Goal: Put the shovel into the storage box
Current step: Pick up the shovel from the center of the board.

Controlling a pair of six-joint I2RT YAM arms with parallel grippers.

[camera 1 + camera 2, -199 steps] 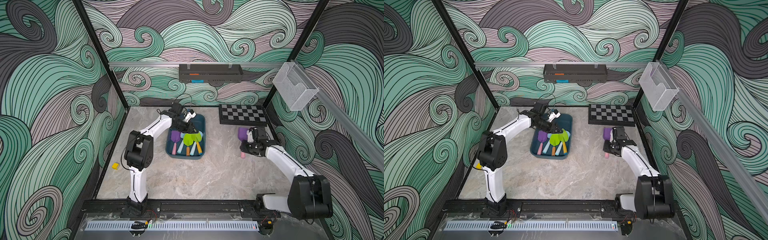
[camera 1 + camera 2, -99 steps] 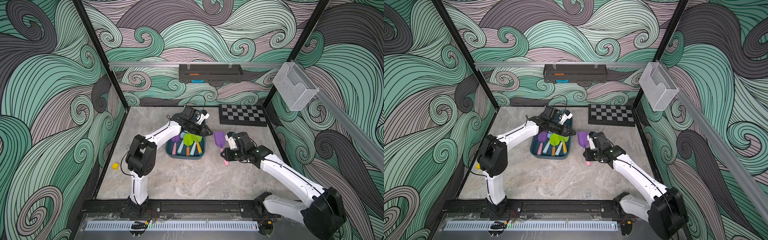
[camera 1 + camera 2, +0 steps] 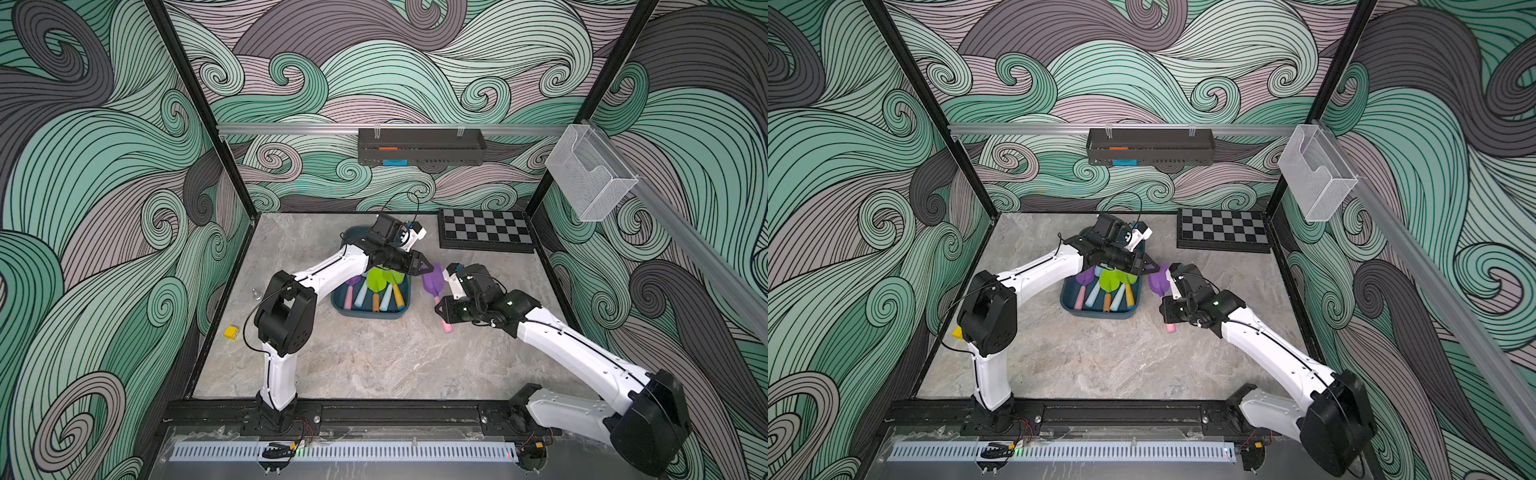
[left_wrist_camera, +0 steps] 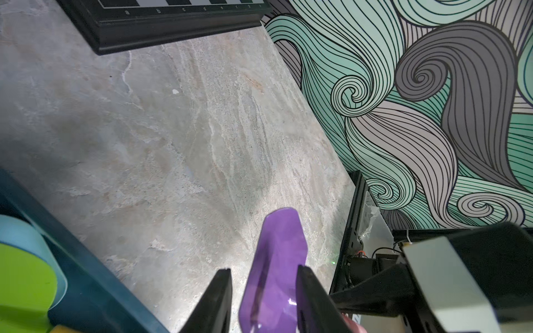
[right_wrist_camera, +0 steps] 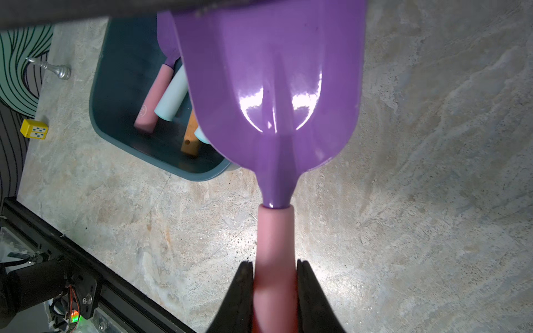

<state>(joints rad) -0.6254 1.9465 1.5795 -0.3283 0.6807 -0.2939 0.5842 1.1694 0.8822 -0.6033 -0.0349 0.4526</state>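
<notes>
Clamps shovel (image 3: 431, 282) in right gripper (image 5: 275, 266), straddles blade with part-open left gripper (image 4: 264, 270), storage box (image 3: 365, 314) at nine o'clock, chessboard (image 3: 484, 226) at one.

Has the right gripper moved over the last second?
Yes. The right gripper, shut on the shovel, has shifted from near the chessboard toward the box.

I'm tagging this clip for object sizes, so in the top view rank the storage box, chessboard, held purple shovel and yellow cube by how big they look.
Largest to smallest:
1. storage box, far end hidden by the left arm
2. chessboard
3. purple shovel, lifted so nearer the camera
4. yellow cube
</notes>
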